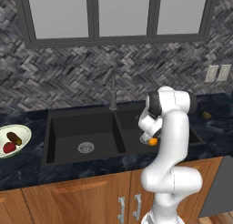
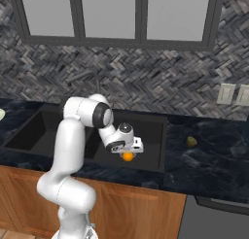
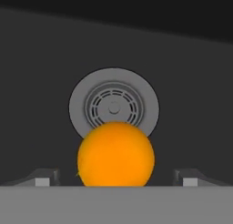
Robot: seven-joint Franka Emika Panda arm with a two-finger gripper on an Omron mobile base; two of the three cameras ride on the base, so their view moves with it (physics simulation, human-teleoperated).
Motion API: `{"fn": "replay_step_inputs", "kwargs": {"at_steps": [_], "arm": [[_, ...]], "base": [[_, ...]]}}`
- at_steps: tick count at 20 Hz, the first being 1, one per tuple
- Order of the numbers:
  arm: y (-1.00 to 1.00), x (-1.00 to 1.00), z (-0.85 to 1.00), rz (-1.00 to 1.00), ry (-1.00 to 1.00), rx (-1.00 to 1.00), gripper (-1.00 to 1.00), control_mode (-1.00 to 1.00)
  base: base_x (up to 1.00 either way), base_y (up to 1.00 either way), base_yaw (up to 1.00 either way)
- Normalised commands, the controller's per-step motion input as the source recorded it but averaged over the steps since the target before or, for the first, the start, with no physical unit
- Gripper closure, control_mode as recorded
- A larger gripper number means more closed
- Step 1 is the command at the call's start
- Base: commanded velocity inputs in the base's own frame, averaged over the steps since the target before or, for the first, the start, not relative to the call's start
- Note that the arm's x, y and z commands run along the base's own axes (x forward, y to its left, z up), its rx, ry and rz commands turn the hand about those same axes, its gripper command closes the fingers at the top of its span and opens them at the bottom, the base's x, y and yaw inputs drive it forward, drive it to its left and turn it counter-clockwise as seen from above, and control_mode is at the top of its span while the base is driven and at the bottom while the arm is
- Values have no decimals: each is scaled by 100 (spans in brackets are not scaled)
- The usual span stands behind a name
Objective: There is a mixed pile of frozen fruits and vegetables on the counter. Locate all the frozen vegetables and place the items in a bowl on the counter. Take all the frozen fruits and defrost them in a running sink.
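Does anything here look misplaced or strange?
One thing stands out: a small yellowish-olive lump lies alone on the counter right of the sink, far from the bowl. The orange ball sits between the open pincer fingers, above the drain.

matt black sink [image 1: 82, 127], grey metal drain [image 3: 113, 107], smooth matt orange ball [image 3: 115, 155], glossy marbled stone counter [image 2: 214, 155], wooden cabinets [image 1: 82, 200], smooth pale bowl [image 1: 23, 133]

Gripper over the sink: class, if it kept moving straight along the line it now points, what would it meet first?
Most likely the orange ball, sitting between the open fingertips of the gripper, apart from both. Behind it lies the round metal drain on the floor of the sink; depth between them is unclear.
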Motion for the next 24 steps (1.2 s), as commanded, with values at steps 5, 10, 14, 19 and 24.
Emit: {"fn": "replay_step_inputs", "kwargs": {"at_steps": [5, 10, 14, 19, 24], "arm": [[0, 3, 48, 4, 0, 0, -100, -100], [0, -2, 53, 4, -2, 0, -100, -100], [-4, -8, 63, 4, -3, 0, -100, -100], [-10, -15, 56, 4, -4, 0, -100, -100], [-15, -17, 54, 4, -4, 0, -100, -100]], "base": [[0, 0, 0], [0, 0, 0], [0, 0, 0], [0, 0, 0], [0, 0, 0]]}}
